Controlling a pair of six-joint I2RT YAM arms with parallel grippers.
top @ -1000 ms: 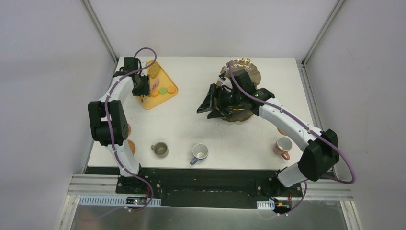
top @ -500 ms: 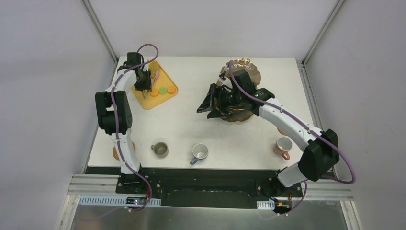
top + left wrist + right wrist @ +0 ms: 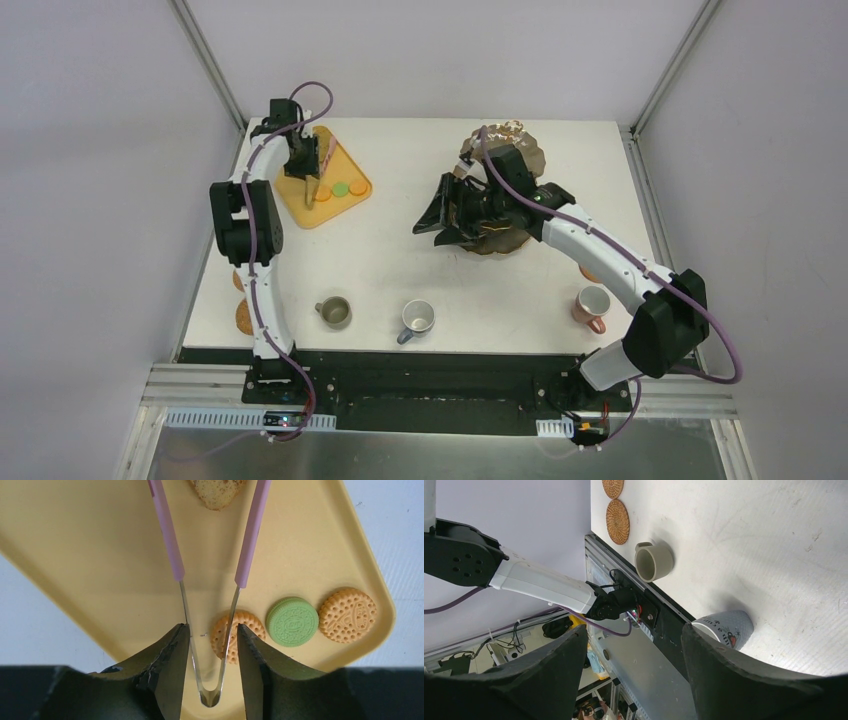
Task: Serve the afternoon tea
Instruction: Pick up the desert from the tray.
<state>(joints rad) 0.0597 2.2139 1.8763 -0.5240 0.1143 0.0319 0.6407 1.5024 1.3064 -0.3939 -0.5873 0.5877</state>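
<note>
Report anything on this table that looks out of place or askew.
Nothing looks spilled or broken. The olive mug and grey-blue mug sit on the bare table while two coasters lie unused by its left edge. The left gripper holds the tongs close to their hinge, an awkward grip.

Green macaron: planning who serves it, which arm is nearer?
Left. The left arm, jaws gripping pink-handled tongs, hovers over the tray beside the green macaron; the right arm is across the table at the three-tier stand.
</note>
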